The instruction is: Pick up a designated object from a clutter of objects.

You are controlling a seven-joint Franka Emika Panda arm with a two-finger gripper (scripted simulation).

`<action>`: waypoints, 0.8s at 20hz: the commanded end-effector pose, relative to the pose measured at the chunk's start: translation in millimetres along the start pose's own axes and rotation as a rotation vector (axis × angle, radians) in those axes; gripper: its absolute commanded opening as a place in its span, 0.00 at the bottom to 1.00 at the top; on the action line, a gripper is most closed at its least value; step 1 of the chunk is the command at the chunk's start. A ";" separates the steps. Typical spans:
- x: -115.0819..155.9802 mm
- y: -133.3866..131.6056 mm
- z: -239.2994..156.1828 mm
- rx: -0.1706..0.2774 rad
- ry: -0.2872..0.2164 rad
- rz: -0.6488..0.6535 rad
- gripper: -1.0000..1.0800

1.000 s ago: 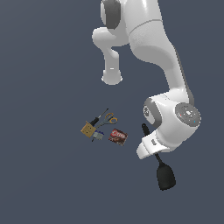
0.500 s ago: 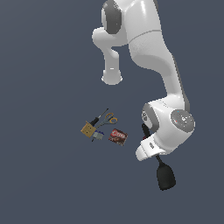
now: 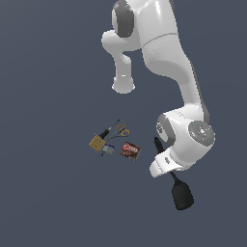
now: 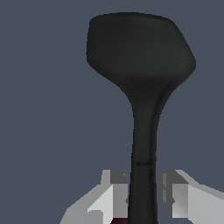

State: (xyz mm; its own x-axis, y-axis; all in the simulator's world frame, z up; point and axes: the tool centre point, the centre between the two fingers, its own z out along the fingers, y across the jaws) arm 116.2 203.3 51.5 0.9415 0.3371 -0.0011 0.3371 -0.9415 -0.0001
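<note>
The designated object, a long all-black spatula (image 3: 182, 195), lies on the dark floor at the exterior view's lower right. Its handle tip (image 3: 157, 143) pokes out past the arm's wrist, which covers the middle of the handle. In the wrist view the spatula (image 4: 141, 52) runs from its broad paddle head down between my fingers. My gripper (image 4: 143, 194) has closed in on the thin handle, with a narrow gap showing at one finger (image 4: 174, 194). The clutter of objects (image 3: 113, 142) sits apart, toward the exterior view's left of the spatula.
The clutter holds a black-handled screwdriver (image 3: 110, 129), yellow-handled scissors (image 3: 123, 130), a tan box (image 3: 97, 143), a tiny blue item (image 3: 107, 149) and a red-brown packet (image 3: 130, 151). A dark red patch (image 4: 119, 220) shows beside the handle at the wrist frame's edge.
The arm's wrist has sunk lower over the spatula's handle. The spatula's handle tip has shifted slightly left; the clutter has not moved.
</note>
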 end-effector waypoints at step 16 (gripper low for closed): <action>-32.0 17.1 -32.5 0.000 0.000 0.000 0.00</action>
State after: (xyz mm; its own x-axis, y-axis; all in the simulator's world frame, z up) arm 95.4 181.2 76.8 0.9414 0.3372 -0.0036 0.3372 -0.9414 -0.0001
